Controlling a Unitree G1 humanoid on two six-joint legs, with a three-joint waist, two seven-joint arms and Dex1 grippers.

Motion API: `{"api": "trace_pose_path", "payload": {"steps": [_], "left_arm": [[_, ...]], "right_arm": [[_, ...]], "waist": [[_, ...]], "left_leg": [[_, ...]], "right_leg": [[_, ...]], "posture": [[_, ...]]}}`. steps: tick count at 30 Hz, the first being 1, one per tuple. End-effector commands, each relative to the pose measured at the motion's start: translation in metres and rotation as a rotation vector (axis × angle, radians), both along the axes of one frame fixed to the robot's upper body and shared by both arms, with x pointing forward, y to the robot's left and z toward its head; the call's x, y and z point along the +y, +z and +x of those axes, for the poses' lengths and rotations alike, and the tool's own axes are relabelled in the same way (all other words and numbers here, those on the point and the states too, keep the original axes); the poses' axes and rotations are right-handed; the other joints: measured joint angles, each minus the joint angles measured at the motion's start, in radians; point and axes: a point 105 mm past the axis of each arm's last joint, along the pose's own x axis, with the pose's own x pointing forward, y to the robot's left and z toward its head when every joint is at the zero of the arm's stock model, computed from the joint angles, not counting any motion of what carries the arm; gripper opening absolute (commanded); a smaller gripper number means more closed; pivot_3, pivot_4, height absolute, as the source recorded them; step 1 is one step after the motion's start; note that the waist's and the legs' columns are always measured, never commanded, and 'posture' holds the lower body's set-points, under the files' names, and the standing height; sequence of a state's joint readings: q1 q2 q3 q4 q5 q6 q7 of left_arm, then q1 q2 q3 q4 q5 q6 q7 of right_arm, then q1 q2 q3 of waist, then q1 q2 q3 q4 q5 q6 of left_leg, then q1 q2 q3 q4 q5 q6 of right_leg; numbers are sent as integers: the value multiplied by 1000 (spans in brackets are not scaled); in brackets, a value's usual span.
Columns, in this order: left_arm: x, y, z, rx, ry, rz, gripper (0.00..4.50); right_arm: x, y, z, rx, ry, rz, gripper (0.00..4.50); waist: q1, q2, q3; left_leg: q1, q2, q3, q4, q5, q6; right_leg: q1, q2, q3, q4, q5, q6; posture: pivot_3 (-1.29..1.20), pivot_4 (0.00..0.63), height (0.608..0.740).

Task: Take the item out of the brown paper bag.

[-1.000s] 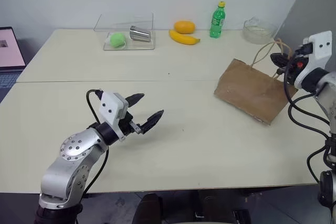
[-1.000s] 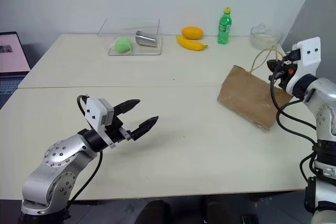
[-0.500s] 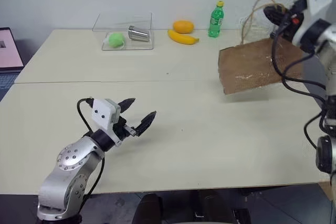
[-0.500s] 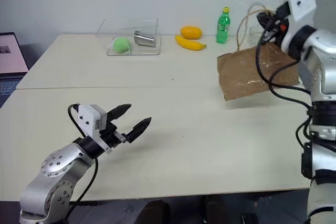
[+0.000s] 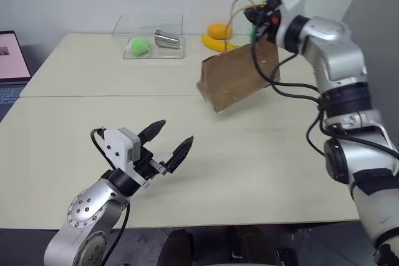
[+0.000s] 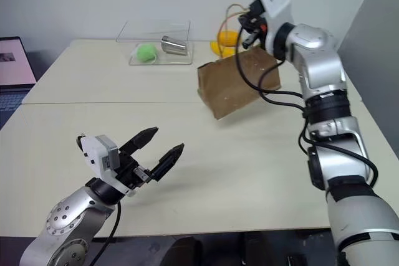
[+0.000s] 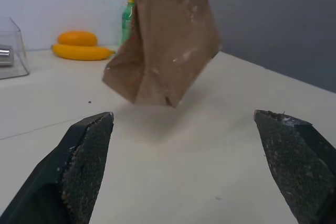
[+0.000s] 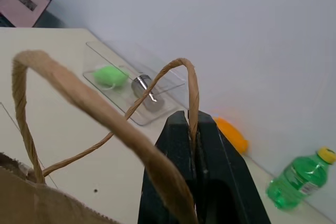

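A: What is the paper bag (image 5: 240,74) like?
B: Creased brown kraft paper, boxy, speckled with pale marks, with thin tan loop handles (image 8: 100,124). It hangs tilted above the cream counter (image 5: 249,154), one lower corner lowest, clear of the surface as far as the left wrist view shows.

A: Who has it?
B: The right tool (image 8: 193,145), its black fingers pressed together on one handle loop above the bag.

A: And the other tool?
B: The left tool (image 5: 167,143) is spread wide with nothing between its fingers, raised above the counter, well in front of the bag.

A: Can you see the item?
B: No; the bag's inside is hidden, so I cannot tell what it contains.

A: Any other containers?
B: A clear plastic box (image 5: 149,45) behind the bag, to the left, with a green ball (image 5: 138,45) and a metal cup (image 5: 167,39) lying on its side. Behind the bag, partly hidden, are an orange (image 5: 218,30), a banana (image 5: 212,43) and a green bottle (image 7: 127,17).
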State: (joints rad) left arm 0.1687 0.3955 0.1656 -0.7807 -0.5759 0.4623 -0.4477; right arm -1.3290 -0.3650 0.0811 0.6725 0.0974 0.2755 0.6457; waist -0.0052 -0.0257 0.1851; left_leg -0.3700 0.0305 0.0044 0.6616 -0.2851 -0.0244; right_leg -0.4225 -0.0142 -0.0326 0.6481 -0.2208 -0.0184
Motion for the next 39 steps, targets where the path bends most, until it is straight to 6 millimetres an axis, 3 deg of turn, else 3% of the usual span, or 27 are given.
{"api": "trace_pose_path", "payload": {"steps": [1,8,13,25,30,39], "left_arm": [[-1,15,-4,-79,3,12,4500],[4,18,-3,-98,45,12,4500],[5,21,-1,-110,67,15,4500],[7,23,7,-133,96,23,4500],[8,25,9,-140,100,21,4500],[10,27,8,-148,111,23,4500]], "right_arm": [[30,21,-2,-91,37,-11,47],[69,10,5,-62,69,-28,47],[81,2,7,-43,66,-35,47],[99,-16,5,-27,102,-104,47],[103,-15,0,-34,144,-130,47],[95,-16,-1,-19,167,-132,47]], "waist": [[-1,0,0],[0,0,0],[0,0,0],[0,1,0],[0,1,0],[0,1,0]], "left_leg": [[0,0,0,0,0,0],[-2,0,-2,0,0,0],[-6,0,-2,1,0,0],[-6,0,-3,0,0,0],[-6,0,-3,0,0,0],[-6,0,-3,0,0,0]], "right_leg": [[0,0,0,0,0,0],[-1,0,-2,-1,0,-1],[-3,-1,-2,-1,0,-1],[-3,-3,-4,-1,0,-1],[-3,-3,-4,-1,0,-1],[-3,-3,-4,-1,0,-1]], "posture": [[0,150,740],[0,150,740],[0,150,740],[0,150,740],[0,150,740],[0,150,740]]}}
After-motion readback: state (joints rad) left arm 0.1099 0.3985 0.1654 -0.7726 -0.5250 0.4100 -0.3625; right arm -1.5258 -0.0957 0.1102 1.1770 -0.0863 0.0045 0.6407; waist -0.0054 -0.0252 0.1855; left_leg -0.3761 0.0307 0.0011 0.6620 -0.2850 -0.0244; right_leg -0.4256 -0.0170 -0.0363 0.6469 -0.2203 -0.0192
